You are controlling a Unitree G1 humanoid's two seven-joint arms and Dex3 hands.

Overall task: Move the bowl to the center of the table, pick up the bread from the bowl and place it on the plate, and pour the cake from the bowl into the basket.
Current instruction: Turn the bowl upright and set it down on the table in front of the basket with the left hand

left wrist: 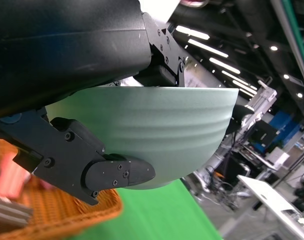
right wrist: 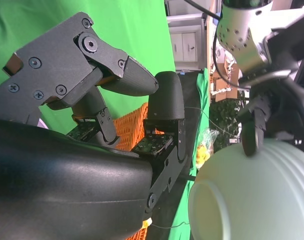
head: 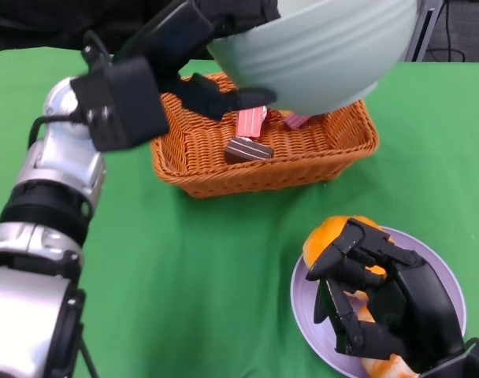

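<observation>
Left hand grips the pale green bowl, tipped above the basket; cake pieces lie inside it. Right hand hovers curled above the bread on the plate. Risk: bowl slipping from the rim grip onto the basket.

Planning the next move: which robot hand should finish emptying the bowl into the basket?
Left. The left robot hand already holds the tilted bowl above the basket; the right robot hand hovers above the bread at the plate.
</observation>
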